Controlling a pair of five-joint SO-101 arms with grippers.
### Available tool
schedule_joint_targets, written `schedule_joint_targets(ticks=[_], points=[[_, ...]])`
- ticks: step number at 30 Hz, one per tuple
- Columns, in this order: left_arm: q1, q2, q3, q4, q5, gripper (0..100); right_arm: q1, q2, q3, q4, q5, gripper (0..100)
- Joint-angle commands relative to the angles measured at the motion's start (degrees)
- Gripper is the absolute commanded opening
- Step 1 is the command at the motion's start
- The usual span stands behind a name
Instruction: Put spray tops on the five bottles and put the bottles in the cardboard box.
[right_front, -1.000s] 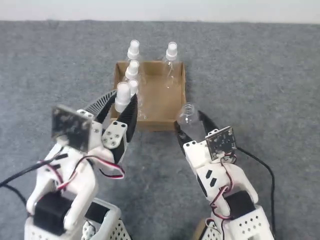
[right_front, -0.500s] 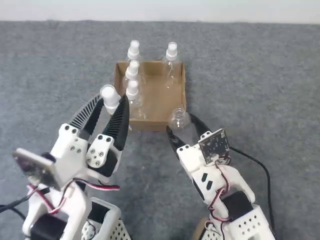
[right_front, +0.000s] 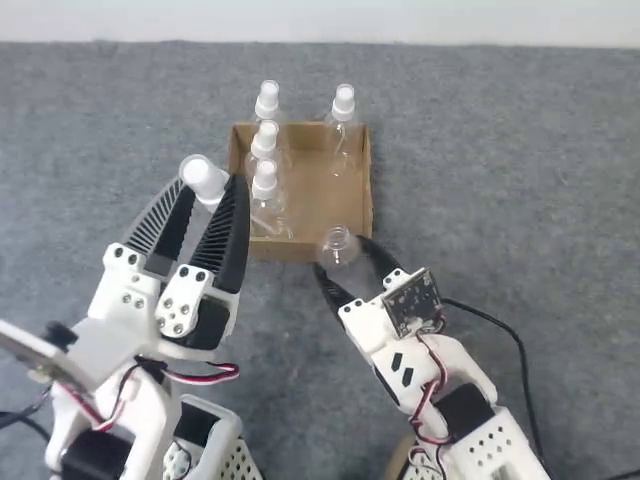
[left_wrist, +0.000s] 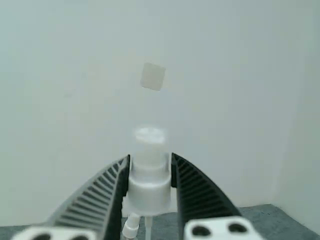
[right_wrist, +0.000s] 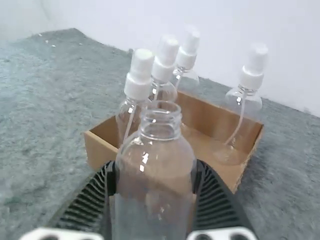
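Left gripper (right_front: 212, 188): raised, tilted upward, clamped on spray top (right_front: 198, 172).
Right gripper (right_front: 340, 265): low, stretched forward, clamped on uncapped bottle (right_front: 337, 244), upright by cardboard box (right_front: 367, 185) near wall.
Capped bottles (right_front: 264, 190): four, inside box.

Grey carpet (right_front: 520, 150) — pale wall (left_wrist: 75, 75)

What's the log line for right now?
left pincer: shut on spray top | right pincer: shut on uncapped bottle | cardboard box: four capped bottles
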Motion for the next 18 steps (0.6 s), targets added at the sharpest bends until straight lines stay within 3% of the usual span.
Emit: schedule_joint_targets(ticks=[1, 7, 14, 18], points=[[-0.18, 1.49, -0.84, -2.20, 1.14, 1, -1.36, -1.45, -0.26, -3.21, 1.05, 0.7], [0.35, 1.67, -0.40, -2.02, 5.54, 1, -3.74, -1.45, 0.09, -3.21, 1.05, 0.7], [0.35, 1.67, 0.66, -1.23, 5.63, 1, -3.74, -1.45, 0.09, -3.21, 1.14, 0.7], [2.55, 1.93, 0.66, 0.26, 5.71, 1, -3.82, -1.45, 1.41, -5.67, 6.68, 0.7]])
